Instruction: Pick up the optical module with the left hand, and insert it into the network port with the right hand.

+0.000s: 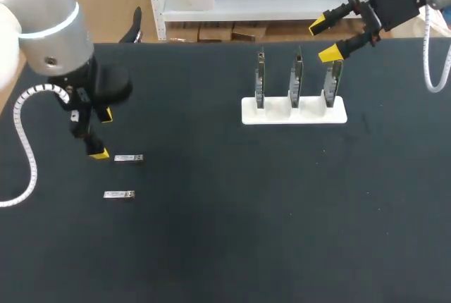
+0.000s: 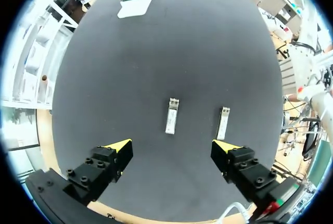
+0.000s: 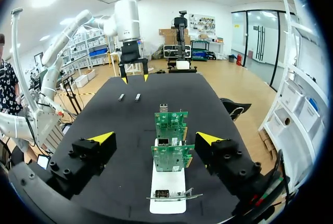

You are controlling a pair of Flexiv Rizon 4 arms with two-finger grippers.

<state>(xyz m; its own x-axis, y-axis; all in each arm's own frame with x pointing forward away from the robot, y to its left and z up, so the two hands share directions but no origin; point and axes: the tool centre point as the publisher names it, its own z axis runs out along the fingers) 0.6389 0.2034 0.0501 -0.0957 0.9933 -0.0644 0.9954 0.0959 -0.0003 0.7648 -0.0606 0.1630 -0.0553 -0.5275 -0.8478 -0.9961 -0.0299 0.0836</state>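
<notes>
**Left tool open, a module lying dead ahead of its gap**

The left tool (image 2: 173, 148) hangs with its two yellow tips spread wide and nothing between them. Seen along its fingers, the nearer optical module (image 2: 171, 115) lies flat on the desk (image 1: 225, 232) at twelve o'clock, just ahead of the gap. Its long axis runs straight away from the tool, so the fingers stand to either side of its narrow width. From overhead it sits at about four o'clock from the tool, its length running three to nine. A second module (image 2: 222, 123) lies parallel beside it, ahead of one fingertip rather than the gap. To my eye the centred one is the easier pick: forward and down, with no turn of the wrist. The left arm is plainly the nearer. The right tool (image 1: 324, 40) is well apart, at roughly two o'clock across the desk. It is also open and empty, above the white stand (image 1: 294, 111) that holds three upright network cards (image 1: 297, 74).
</notes>
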